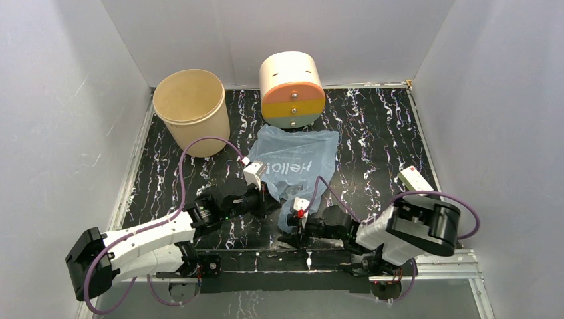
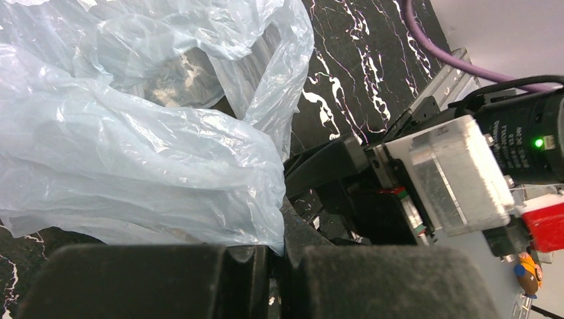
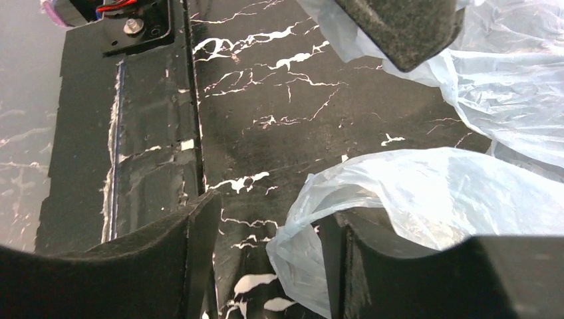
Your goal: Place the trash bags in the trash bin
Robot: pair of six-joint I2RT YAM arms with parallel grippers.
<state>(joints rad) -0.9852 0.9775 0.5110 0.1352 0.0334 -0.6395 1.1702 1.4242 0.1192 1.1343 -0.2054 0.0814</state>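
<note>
The pale-blue trash bag [image 1: 297,161] lies crumpled on the black marbled table, white lettering facing up. Its near end bunches between the two arms. My left gripper [image 1: 271,199] is at the bag's left near edge; in the left wrist view it [image 2: 273,256] is shut, with the bag's film [image 2: 133,153] pinched at the seam of its pads. My right gripper [image 3: 273,226] stands open low over the table, and a fold of the bag [image 3: 399,193] drapes over its right finger and hangs into the gap. The beige trash bin [image 1: 191,113] stands upright at the far left, mouth open.
A cream cylinder with an orange-yellow front and knobs [image 1: 291,93] stands behind the bag. White walls close in the table on three sides. A metal rail [image 1: 445,264] runs along the near edge. The left arm's purple cable [image 1: 199,143] loops beside the bin.
</note>
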